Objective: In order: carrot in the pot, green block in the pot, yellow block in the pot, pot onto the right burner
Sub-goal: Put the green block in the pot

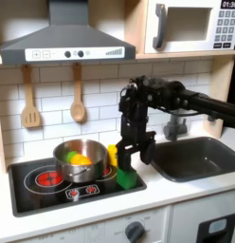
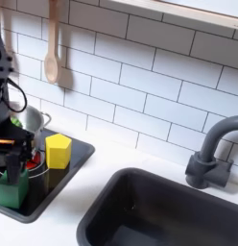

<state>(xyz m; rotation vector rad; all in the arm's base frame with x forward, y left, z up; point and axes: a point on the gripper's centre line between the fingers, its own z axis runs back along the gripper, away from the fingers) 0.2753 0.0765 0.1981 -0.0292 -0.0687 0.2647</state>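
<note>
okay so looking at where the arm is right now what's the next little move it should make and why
Probably lower the tool around the green block. The tool sits low right over that block on the stovetop, while the carrot appears to be already in the pot. The yellow block waits beside it.

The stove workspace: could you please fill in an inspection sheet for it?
Surface: black stovetop set in a white counter.
Job's things: pot on the stovetop, carrot apparently inside; green block and yellow block on the stovetop outside the pot.
Clutter: nothing seen.
Grippers: gripper directly over the green block; jaw state unclear.
Cables: black cable looping along the arm near the wrist.
Surroundings: sink, faucet, wooden utensils on tiles.
</note>
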